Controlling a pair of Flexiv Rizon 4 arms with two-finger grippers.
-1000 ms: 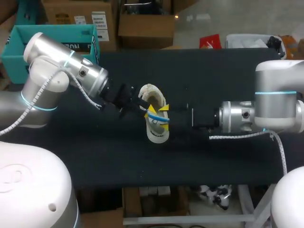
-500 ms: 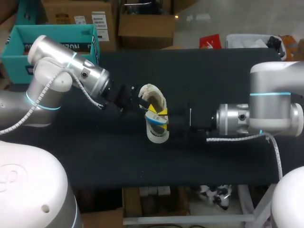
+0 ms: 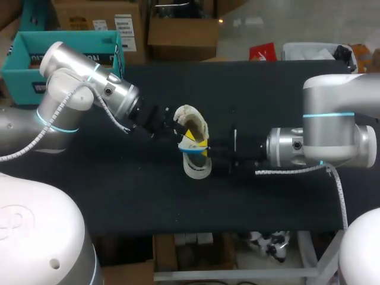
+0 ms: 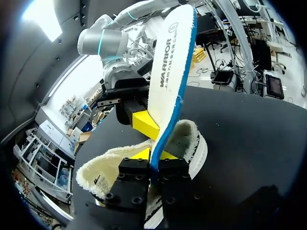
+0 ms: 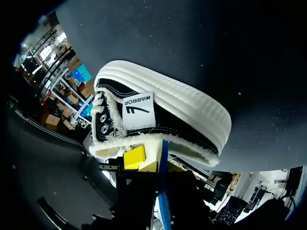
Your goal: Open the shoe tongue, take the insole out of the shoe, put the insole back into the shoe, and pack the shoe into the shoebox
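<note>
a black table (image 3: 285, 95) fills the head view. the shoe (image 3: 196, 169) lies in the middle, and the left gripper (image 3: 177, 127) and right gripper (image 3: 202, 144) meet just over it.

in the left wrist view, the left fingers pinch the insole (image 4: 172, 62), which stands up above the shoe.

in the right wrist view, the insole's blue edge is at the right gripper. i cannot tell if it grips.

i think the insole is just out. next it must slide back in.

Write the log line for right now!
left claw: shut on insole | right claw: at insole, grip unclear | insole: held over shoe on table
</note>
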